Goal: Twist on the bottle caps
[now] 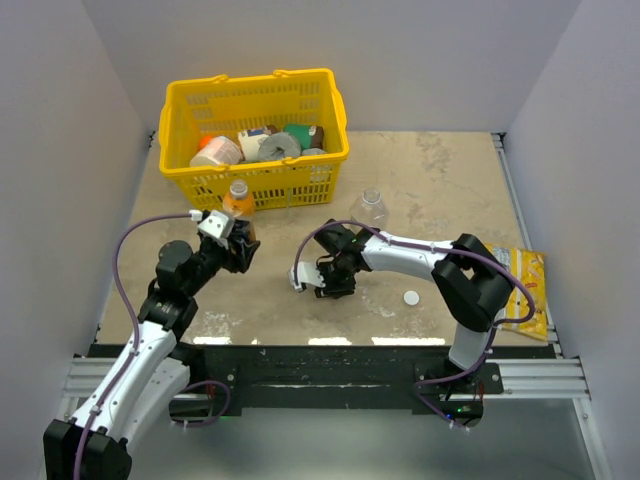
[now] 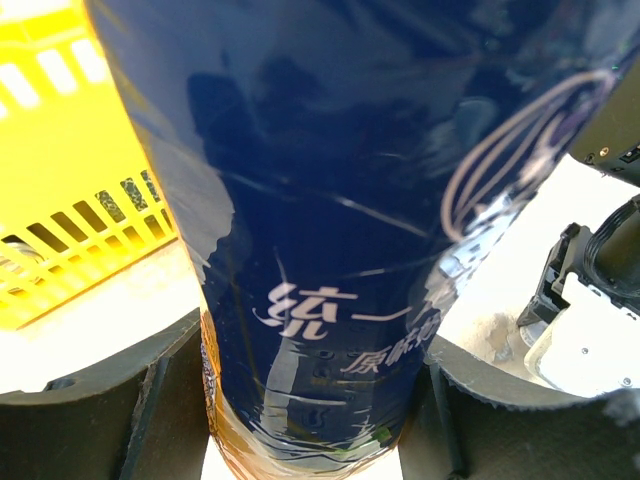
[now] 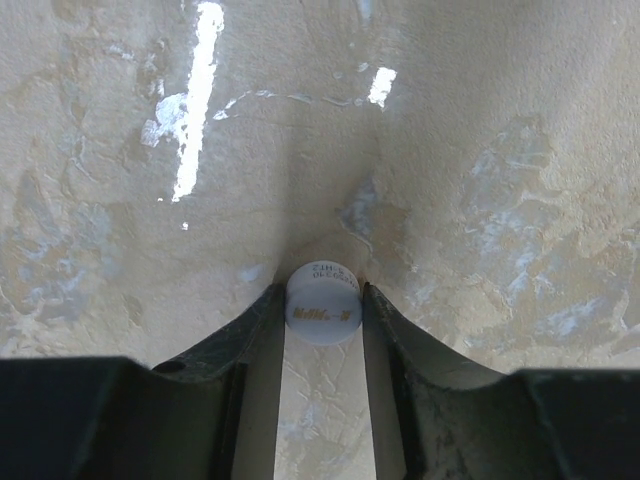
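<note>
A yellow basket [image 1: 280, 182] of packaged goods sits at the table's [image 1: 440, 180] far side; a yellow snack packet [image 1: 530, 285] lies near its right edge.

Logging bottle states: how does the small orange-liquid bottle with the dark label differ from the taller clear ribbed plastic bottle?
The orange-liquid bottle is clamped in the left gripper; the clear bottle stands free. The orange-liquid bottle wears a dark blue label; the clear bottle shows none. Both stand upright, uncapped.

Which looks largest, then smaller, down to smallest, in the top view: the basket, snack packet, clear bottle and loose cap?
1. basket
2. snack packet, even though part of it is hidden
3. clear bottle
4. loose cap
The gaps in size are clear, so nearness to the camera does not change the order.
</note>
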Robot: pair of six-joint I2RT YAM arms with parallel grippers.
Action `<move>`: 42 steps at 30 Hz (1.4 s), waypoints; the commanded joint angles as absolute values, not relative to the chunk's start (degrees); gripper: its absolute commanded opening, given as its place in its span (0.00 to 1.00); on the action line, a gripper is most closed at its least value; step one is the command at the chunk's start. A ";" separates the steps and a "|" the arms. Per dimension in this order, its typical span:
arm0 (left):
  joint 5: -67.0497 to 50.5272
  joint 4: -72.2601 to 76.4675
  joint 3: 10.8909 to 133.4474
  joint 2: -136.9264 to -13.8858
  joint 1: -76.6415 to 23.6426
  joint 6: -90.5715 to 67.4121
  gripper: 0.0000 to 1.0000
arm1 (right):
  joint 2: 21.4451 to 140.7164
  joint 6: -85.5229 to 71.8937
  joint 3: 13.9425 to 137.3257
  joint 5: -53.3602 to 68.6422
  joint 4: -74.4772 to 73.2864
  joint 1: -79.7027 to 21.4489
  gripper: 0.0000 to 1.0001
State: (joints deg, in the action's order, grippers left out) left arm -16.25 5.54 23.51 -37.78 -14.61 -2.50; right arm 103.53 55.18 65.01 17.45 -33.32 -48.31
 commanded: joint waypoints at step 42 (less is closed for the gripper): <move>-31.38 -10.90 40.51 -50.54 -17.67 42.01 0.00 | 80.33 38.85 101.43 26.45 -45.70 -47.72 0.00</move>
State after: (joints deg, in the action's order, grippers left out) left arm -31.31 -12.60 37.32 -49.95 -17.37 41.19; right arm 80.29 37.12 99.92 24.05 -46.81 -46.87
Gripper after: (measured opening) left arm 0.645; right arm 0.360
